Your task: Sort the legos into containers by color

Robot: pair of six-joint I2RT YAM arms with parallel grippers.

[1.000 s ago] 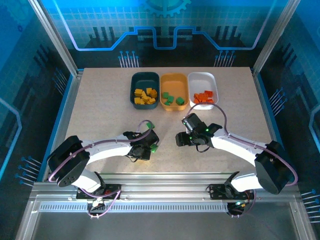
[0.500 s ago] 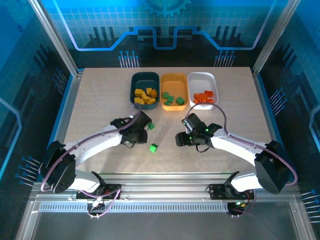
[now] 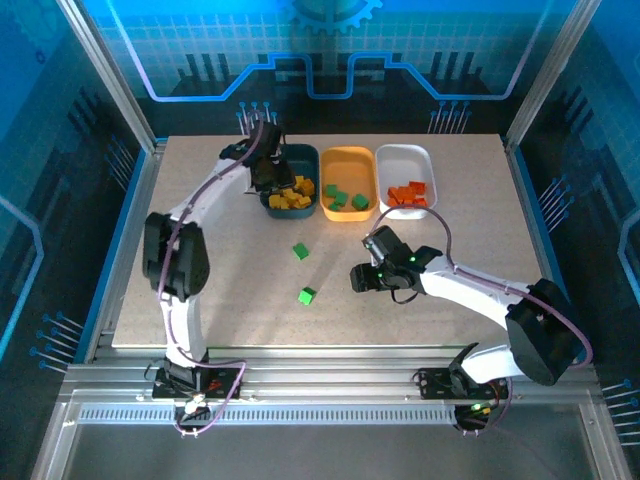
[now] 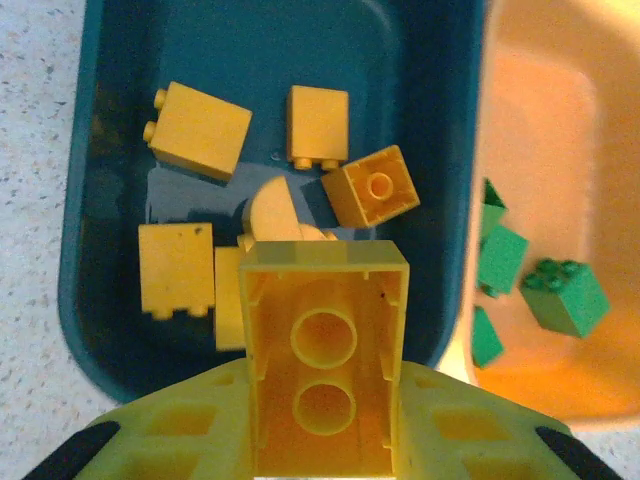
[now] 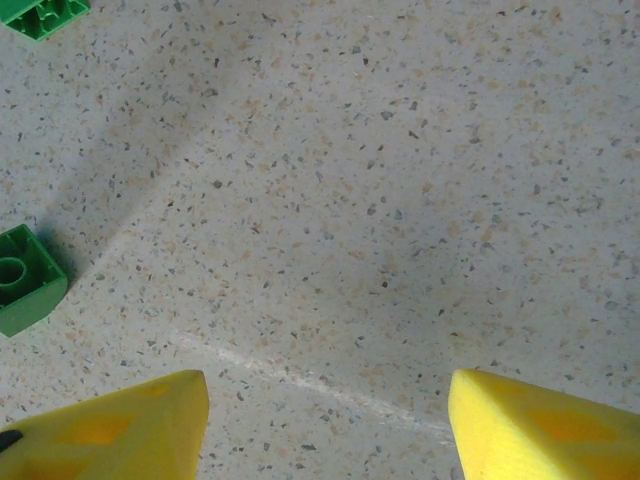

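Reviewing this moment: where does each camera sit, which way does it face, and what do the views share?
Top external: high behind the robot, looking down on the table; left arm and right arm whole, bases nearest.
Left wrist: over the dark teal tray, looking down; left gripper shut on a yellow brick.
Right wrist: close over the tabletop, looking down; open right gripper fingertips.
Shared: top and right wrist both show two loose green bricks.
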